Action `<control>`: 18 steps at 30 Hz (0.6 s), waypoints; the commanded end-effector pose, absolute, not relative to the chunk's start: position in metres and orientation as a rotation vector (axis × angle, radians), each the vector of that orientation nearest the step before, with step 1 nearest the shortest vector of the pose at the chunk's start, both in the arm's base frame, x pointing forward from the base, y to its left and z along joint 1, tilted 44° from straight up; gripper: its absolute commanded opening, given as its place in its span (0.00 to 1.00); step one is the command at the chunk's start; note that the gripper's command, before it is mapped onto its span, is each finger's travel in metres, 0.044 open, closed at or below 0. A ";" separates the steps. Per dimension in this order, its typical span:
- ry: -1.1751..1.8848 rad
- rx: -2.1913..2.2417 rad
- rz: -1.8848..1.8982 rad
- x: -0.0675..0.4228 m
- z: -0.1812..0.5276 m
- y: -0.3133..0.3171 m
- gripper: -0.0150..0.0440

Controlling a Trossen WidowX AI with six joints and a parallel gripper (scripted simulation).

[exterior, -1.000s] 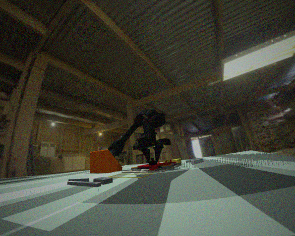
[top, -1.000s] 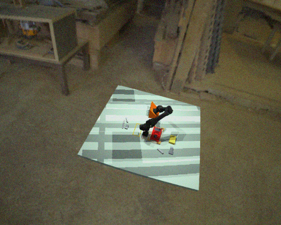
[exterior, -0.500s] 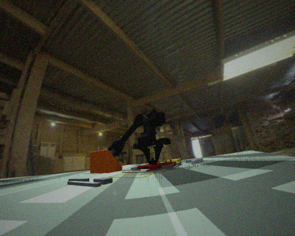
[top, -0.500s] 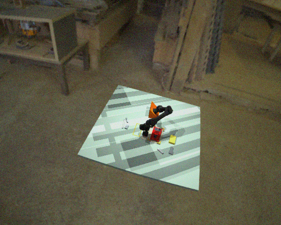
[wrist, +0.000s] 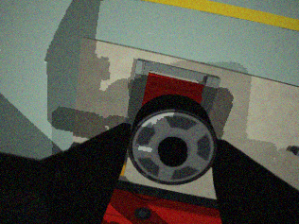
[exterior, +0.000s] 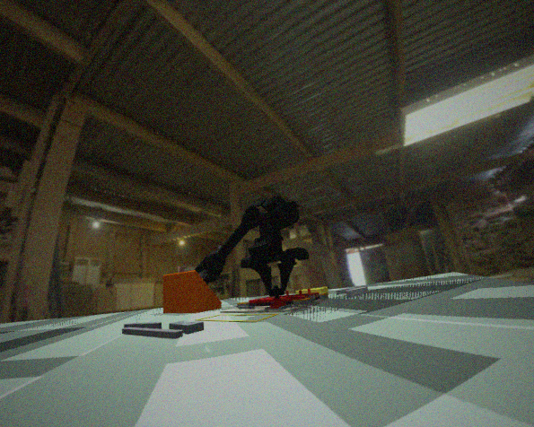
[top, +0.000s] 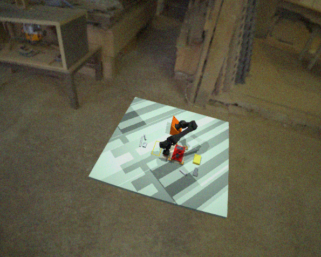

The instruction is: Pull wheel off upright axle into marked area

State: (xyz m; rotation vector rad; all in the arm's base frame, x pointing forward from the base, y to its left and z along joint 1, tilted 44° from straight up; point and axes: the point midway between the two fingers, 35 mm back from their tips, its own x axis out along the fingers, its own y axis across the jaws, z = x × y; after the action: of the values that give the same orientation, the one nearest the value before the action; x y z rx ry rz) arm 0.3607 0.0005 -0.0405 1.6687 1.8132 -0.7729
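My gripper (top: 165,153) (exterior: 275,290) (wrist: 171,140) is shut on the black wheel with a grey spoked hub. The wheel (wrist: 172,149) (exterior: 275,291) faces the wrist camera, flat between the fingertips, low over a pale base plate (wrist: 267,110). A small red block (wrist: 175,85) in a grey surround shows just behind the wheel. The axle is hidden, so I cannot tell whether the wheel is still around it. The marked area, a yellow outline (top: 153,148) (exterior: 225,320) (wrist: 213,9), lies on the table beside the base plate.
A red car-like body (top: 179,150) (wrist: 199,212) is right beside the gripper. A yellow block (top: 197,159) lies beyond it. An orange wedge (top: 174,129) (exterior: 188,292) stands near the arm's base. Grey pieces (top: 141,141) (exterior: 153,331) lie past the outline, and others (top: 195,171) lie near the yellow block.
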 end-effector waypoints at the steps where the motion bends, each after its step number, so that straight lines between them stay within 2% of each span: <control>1: 1.808 1.670 -0.772 0.361 -0.038 -0.003 0.25; 18: 1.808 1.672 -0.772 0.361 -0.034 -0.006 0.25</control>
State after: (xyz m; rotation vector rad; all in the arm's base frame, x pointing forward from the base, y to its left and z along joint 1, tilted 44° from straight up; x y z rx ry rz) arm 0.3612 -0.0035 -0.0363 1.6729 1.8135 -0.7723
